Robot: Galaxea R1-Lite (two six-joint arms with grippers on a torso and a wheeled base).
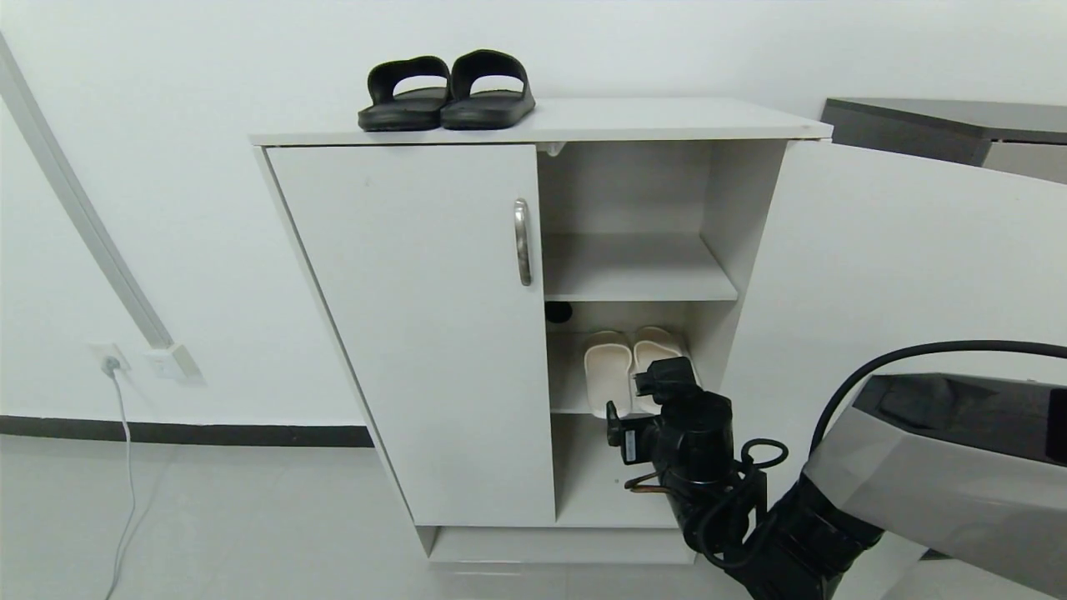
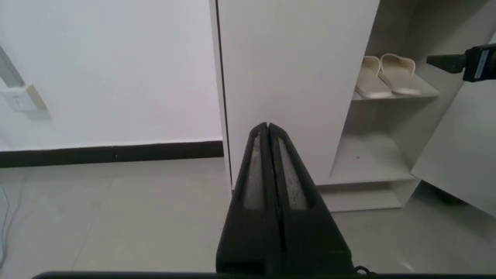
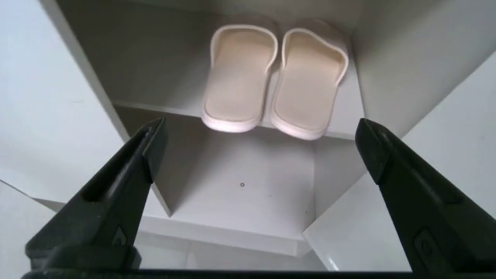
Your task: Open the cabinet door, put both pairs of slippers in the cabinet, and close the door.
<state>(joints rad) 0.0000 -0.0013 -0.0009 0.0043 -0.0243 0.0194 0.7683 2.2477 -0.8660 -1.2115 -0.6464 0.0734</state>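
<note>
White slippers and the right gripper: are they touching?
Apart. Right wrist view shows the open right gripper short of the white slippers, shelf visible between.

1. right arm (image 1: 750,517): enters the head view at 4 o'clock, with the forearm running toward 11 o'clock. black cabling (image 1: 754,467) is looped beside the wrist.
2. right gripper (image 3: 260,147): at the arm's 11 o'clock end, fingers (image 3: 116,194) spread wide apart.
3. left gripper (image 2: 267,130): both black fingers (image 2: 252,178) pressed flat together along their length, tips meeting.
</note>
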